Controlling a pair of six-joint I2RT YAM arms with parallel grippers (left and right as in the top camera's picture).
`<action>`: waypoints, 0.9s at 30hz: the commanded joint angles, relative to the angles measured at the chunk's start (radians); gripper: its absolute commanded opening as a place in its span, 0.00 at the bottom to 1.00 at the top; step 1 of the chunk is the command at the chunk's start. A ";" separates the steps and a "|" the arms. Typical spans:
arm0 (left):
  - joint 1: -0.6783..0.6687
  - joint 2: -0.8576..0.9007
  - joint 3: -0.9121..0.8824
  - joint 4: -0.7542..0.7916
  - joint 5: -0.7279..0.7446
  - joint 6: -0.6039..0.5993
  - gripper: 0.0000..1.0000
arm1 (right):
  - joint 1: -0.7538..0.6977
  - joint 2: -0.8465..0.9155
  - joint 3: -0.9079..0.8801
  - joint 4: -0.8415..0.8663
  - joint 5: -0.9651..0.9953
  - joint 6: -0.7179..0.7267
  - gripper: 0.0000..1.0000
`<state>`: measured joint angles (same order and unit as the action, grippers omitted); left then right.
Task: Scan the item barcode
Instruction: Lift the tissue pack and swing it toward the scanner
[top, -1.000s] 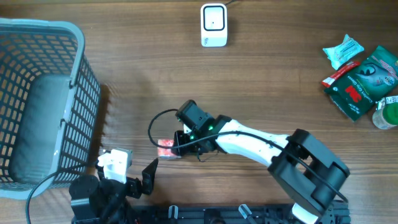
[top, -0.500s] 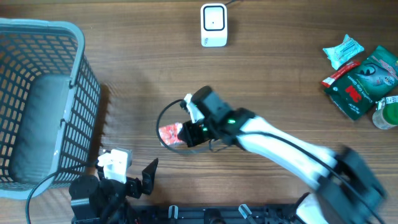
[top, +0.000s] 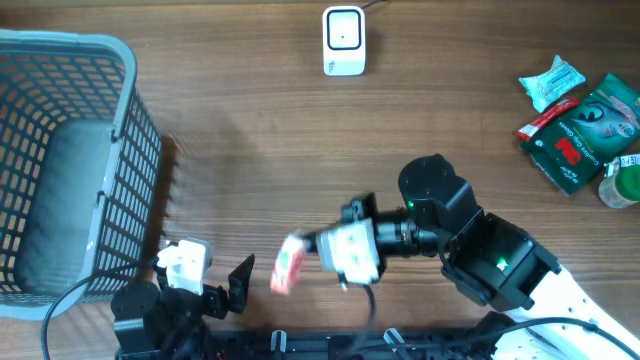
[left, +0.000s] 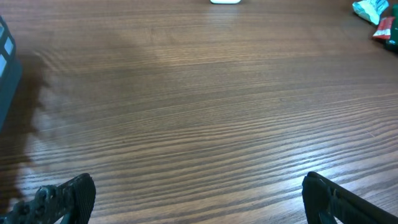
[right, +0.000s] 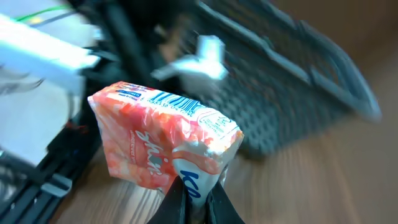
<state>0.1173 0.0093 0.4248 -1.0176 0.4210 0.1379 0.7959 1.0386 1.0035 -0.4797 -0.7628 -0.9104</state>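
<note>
A second back the pink-and-white packet (top: 288, 266) lay flat on the desk (top: 250, 120) under the right hand (top: 303, 256), left of centre. Now it is raised off the wood and blurred in the overhead view, nearer the front edge. The arm has drawn back to the right and its wrist has turned. The right hand is narrow, pinched on the packet's lower edge. The scanner (top: 343, 40) sits at the far edge, well apart from the packet, where it was before. The basket (top: 130, 130) and the green pouch (top: 590, 125) at far right have not shifted either. The left hand (top: 212, 276) is spread wide, low at the front left, unmoved. The right wrist view alone shows the grip: dark fingers (right: 214, 202) closed on a fold of the packet (right: 158, 140). It also shows blue bar-like printing along the top edge and the basket (right: 298, 68) blurred behind. The left wrist view shows only bare desk (left: 199, 93) between the wide tips of the left hand (left: 199, 202). No pink-and-white packet is in that view.
</note>
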 joint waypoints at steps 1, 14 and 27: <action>0.003 -0.003 -0.002 0.003 0.016 0.013 1.00 | 0.003 -0.009 0.005 -0.008 -0.216 -0.298 0.04; 0.003 -0.003 -0.002 0.003 0.016 0.013 1.00 | -0.077 -0.008 0.005 -0.026 -0.216 -0.234 0.04; 0.003 -0.003 -0.002 0.003 0.016 0.013 1.00 | -0.251 0.150 0.005 0.225 0.267 1.183 0.04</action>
<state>0.1173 0.0093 0.4248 -1.0180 0.4210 0.1379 0.5510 1.1313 1.0031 -0.3000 -0.6670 -0.3317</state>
